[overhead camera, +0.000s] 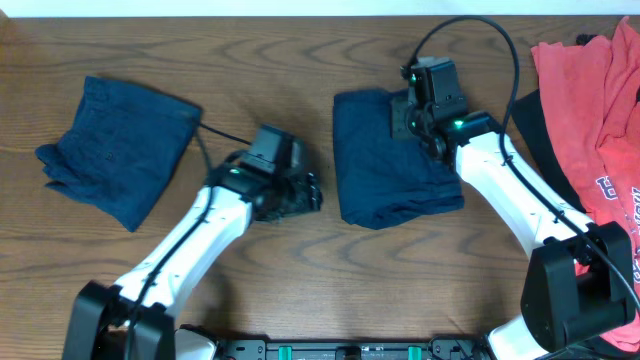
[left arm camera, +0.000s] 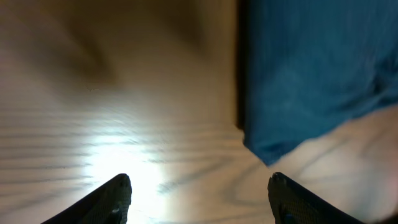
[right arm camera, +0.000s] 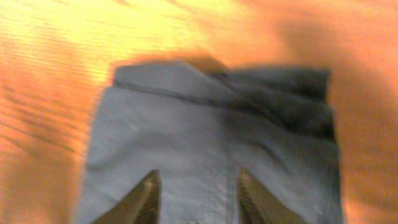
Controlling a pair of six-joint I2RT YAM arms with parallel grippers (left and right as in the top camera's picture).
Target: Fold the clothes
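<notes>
Right gripper first: its fingers are apart with nothing between them, and it hangs right over the navy shorts in the middle of the table, near their far right corner going by the overhead. The left gripper is spread wide too, also empty. It sits over bare wood just beside the left edge of the same shorts, and its own camera catches only one corner of the cloth off to the side.

My read is that this pair is already doubled over and the step in hand is squaring it up or making a last fold. To do that well, I'd bring the right fingers straight down on that corner and pinch through all the layers, not just the top one, or the fold will peel open. The left one needs to slide in under or onto the near edge before closing. Then move both at the same pace so the cloth doesn't skew.

Further out, a second pair of navy shorts lies folded at the far left, well apart. The coral-red T-shirts and a black garment are heaped unfolded at the right edge.
</notes>
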